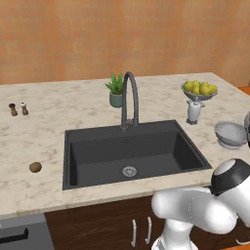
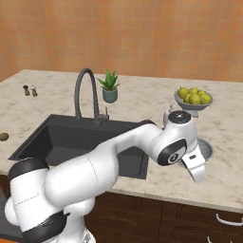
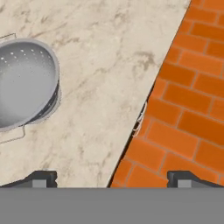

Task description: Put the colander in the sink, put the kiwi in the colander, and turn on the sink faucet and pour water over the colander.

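The colander (image 1: 231,134) is seen on the counter (image 1: 58,122) to the right of the sink (image 1: 132,151), upright and empty, with nothing yet lifted. In the hand view it lies at the left edge, its perforated bowl open to the camera and thin wire handles showing at its sides. The gripper (image 3: 113,178) is held above the counter's edge, its two tips spread wide with nothing between them, well aside of the colander. A light, stiff metal shell is to be expected here; the smooth curved wall would likely slip, so the rim is judged the best place to be pinched, one finger inside and one outside. The sink is empty, only its silver drain showing, and no water is seen at the faucet (image 1: 129,97). The kiwi (image 1: 35,167) is left on the counter to the left of the sink, well apart from the colander. The footed bowl (image 1: 199,91) behind is filled with yellow-green fruit.
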